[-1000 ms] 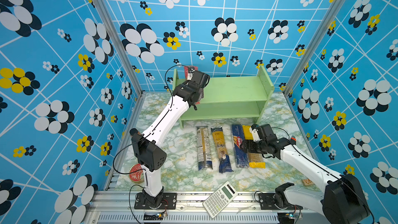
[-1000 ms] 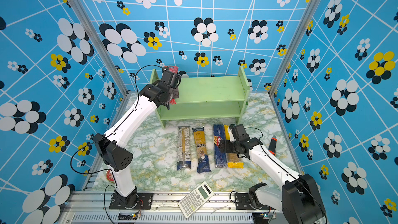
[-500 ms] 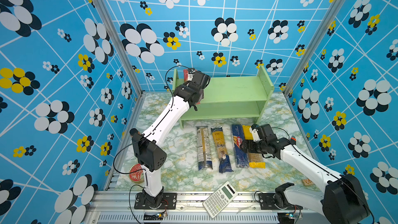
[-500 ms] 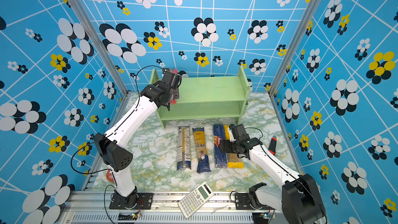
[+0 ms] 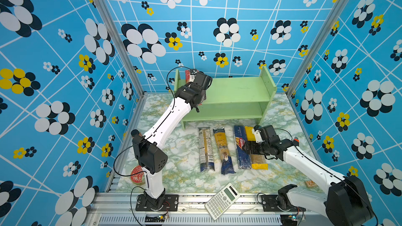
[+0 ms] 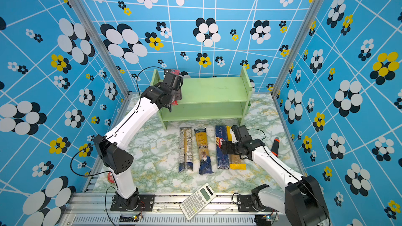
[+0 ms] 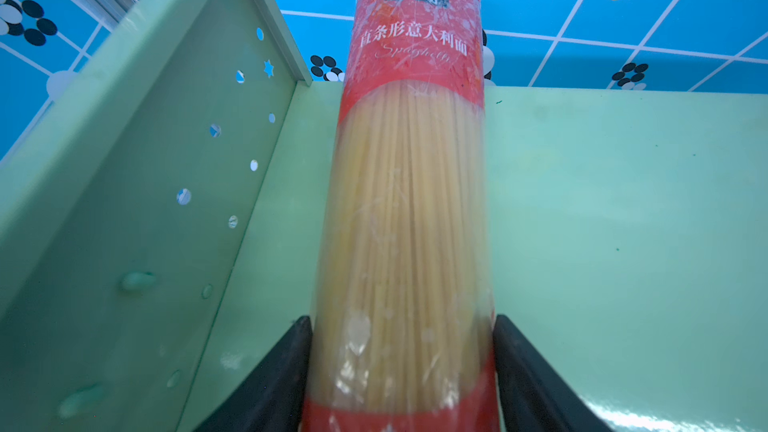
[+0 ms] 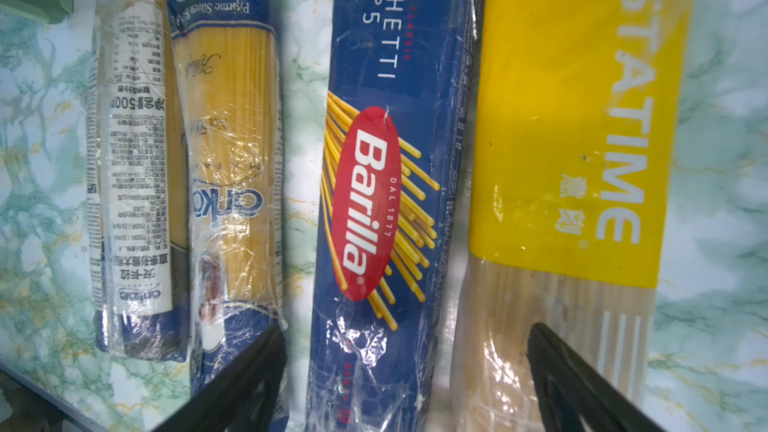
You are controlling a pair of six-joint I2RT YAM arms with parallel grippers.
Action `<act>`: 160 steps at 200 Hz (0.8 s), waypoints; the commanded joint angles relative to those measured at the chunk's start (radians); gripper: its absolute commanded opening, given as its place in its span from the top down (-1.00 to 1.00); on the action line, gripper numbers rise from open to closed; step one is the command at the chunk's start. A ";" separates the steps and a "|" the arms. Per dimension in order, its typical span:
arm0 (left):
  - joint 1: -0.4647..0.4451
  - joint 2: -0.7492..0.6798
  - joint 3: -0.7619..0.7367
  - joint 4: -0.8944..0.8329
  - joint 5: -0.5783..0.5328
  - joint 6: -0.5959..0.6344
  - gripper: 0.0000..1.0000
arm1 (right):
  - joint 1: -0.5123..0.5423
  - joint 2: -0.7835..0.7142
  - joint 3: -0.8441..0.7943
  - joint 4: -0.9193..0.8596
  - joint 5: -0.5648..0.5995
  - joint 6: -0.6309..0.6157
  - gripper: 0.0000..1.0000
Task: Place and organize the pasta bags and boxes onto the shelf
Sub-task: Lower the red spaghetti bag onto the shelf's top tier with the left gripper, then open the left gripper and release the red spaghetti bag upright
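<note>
Currently, left gripper (image 7: 402, 322): jaws apart, one on each side of the red-ended bag (image 7: 407, 201), just beside it.
Red-ended bag: lying on the top tier of the shelf (image 5: 235, 88), far left, near the side panel (image 7: 137, 184).
Right gripper (image 8: 407, 326): jaws wide, empty, over the Barilla box (image 8: 374, 201) and yellow bag (image 8: 573, 139).
Table (image 5: 180, 148): four packs side by side, on the shelf's near side.

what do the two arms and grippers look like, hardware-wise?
Both the left arm and right arm: white link shells, black joint housings, thin black cables looping outside. The left gripper and right gripper: black, tapered fingers. No readable markings.
</note>
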 commanded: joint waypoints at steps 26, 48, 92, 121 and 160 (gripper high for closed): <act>-0.007 -0.076 -0.046 0.067 0.038 0.033 -0.45 | 0.008 0.005 -0.005 0.012 -0.014 -0.002 -0.86; -0.007 -0.106 -0.077 0.122 0.075 0.043 -0.46 | 0.007 0.005 0.000 0.008 -0.017 0.001 -0.86; -0.009 -0.183 -0.164 0.287 0.240 0.076 -0.50 | 0.007 0.020 0.018 -0.006 -0.010 -0.006 -0.86; -0.010 -0.227 -0.195 0.349 0.374 0.096 -0.52 | 0.007 0.028 0.039 -0.025 -0.005 -0.016 -0.86; -0.027 -0.301 -0.265 0.375 0.446 0.072 -0.52 | 0.007 0.029 0.059 -0.052 0.002 -0.024 -0.86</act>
